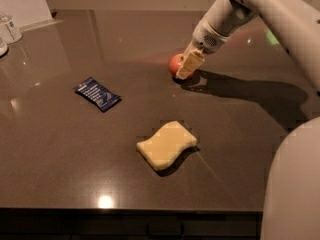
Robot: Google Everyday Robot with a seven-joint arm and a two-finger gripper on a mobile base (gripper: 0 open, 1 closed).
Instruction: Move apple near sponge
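The small red apple (174, 64) sits on the dark table, far of centre, partly hidden by my gripper. My gripper (186, 68) is right at the apple's right side, low over the table and touching or nearly touching it. The pale yellow sponge (166, 145) with wavy edges lies flat in the near middle of the table, well apart from the apple and closer to the camera.
A dark blue snack packet (97, 94) lies left of centre. Clear containers (10, 29) stand at the far left edge. My white arm (280, 14) reaches in from the upper right, and the robot's body (295, 184) fills the lower right corner. The table's front edge (130, 211) runs along the bottom.
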